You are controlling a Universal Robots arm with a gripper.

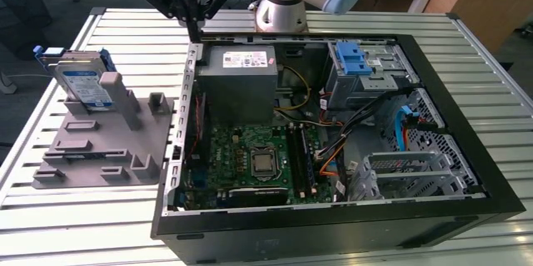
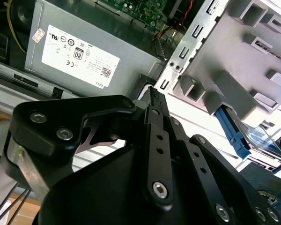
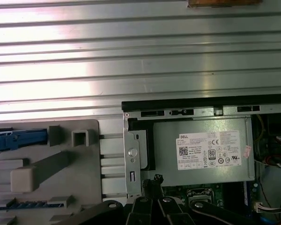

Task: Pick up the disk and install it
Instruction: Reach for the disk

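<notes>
You'll find the disk (image 1: 83, 83) standing roughly upright on its edge in the grey holder (image 1: 100, 153), which sits on the slatted counter (image 1: 83, 228) at the exterior view's left, just beside the open computer case (image 1: 333, 231) but not in it. It is a flat silver drive with a blue-and-white label on its broad face and blue plastic rails around its edges, and one of the holder's posts stands in front of its lower corner. In the first wrist view the disk (image 3: 18, 139) shows edge-on as a blue strip in the holder, and in the second wrist view the disk (image 2: 260, 136) peeks out behind the holder's blocks, one blue rail and a patch of shiny face.
</notes>
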